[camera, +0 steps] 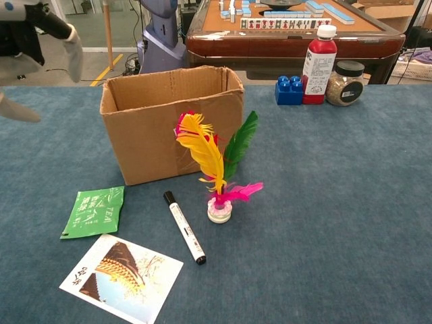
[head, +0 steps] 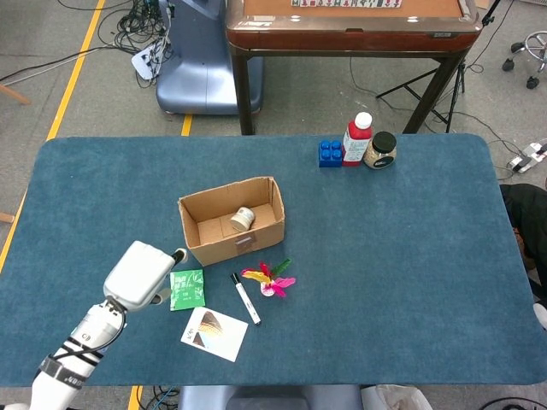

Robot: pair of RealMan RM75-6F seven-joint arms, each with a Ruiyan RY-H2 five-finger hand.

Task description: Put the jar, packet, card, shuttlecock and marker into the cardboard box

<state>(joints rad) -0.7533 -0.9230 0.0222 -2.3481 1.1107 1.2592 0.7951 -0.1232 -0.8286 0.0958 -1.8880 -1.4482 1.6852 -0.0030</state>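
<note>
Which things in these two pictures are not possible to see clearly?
- Jar: chest view hides it behind the cardboard box wall.
- Left hand: fingers under its own casing in head view; cut by the left edge in chest view.
- Right hand: in neither view.
- Packet print: too small.

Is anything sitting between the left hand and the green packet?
Nothing visible. The left hand hangs just left of the green packet, with only bare table between them.
</note>
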